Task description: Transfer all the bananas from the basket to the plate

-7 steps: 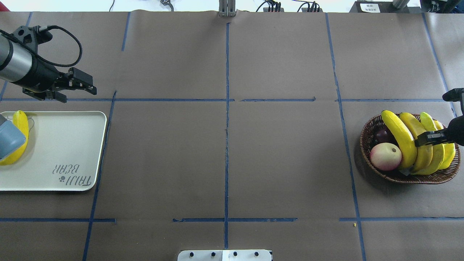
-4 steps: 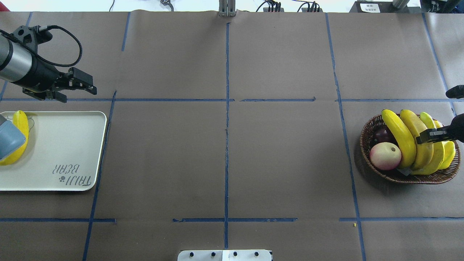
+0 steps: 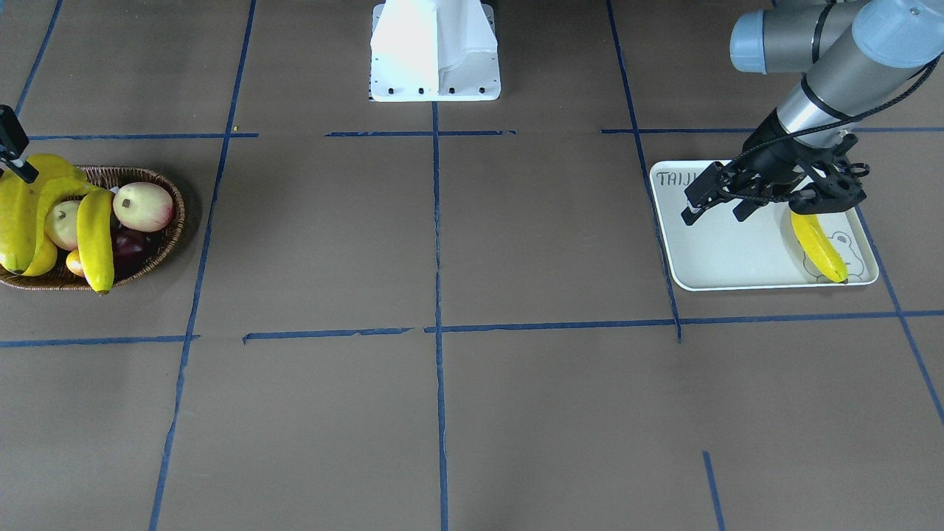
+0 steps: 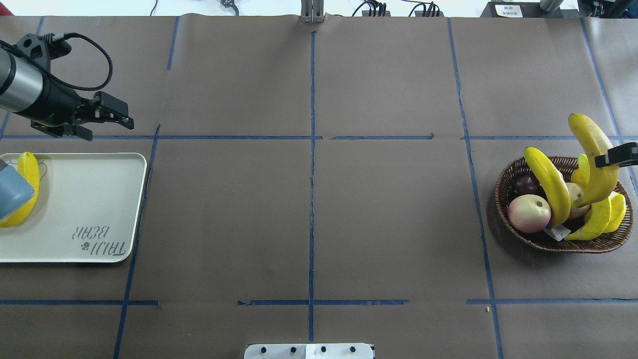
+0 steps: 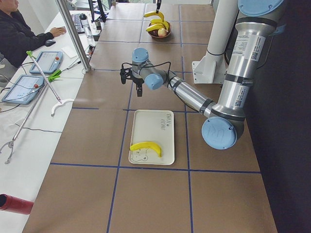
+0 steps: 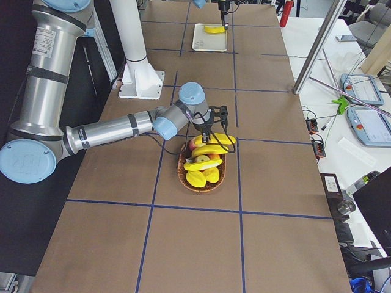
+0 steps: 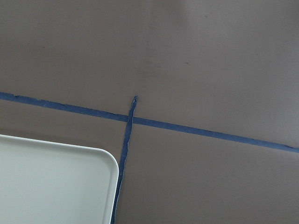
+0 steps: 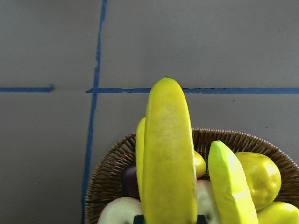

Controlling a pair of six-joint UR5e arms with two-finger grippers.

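The brown wicker basket (image 4: 502,185) sits at the table's right end. My right gripper (image 4: 615,154) is shut on a banana (image 4: 590,149), which hangs lifted above the basket and fills the right wrist view (image 8: 168,154). Two more bananas (image 4: 548,184) (image 4: 598,224) lie in the basket. The white plate (image 4: 84,199) is at the left end with one banana (image 4: 29,172) on it, partly hidden by my left arm's joint. Over the plate's far edge, my left gripper (image 4: 107,117) hovers open and holds nothing (image 3: 719,208).
The basket also holds a red-yellow apple (image 4: 529,213), a dark plum (image 4: 526,184) and pale round fruit. Blue tape lines cross the brown table cover. The robot's white base (image 3: 435,51) stands mid-table at the near edge. A person (image 5: 22,34) sits at a side desk.
My right gripper has risen and pulled one banana up out of the bunch in the basket, toward the table's far side. The left arm has hardly moved.
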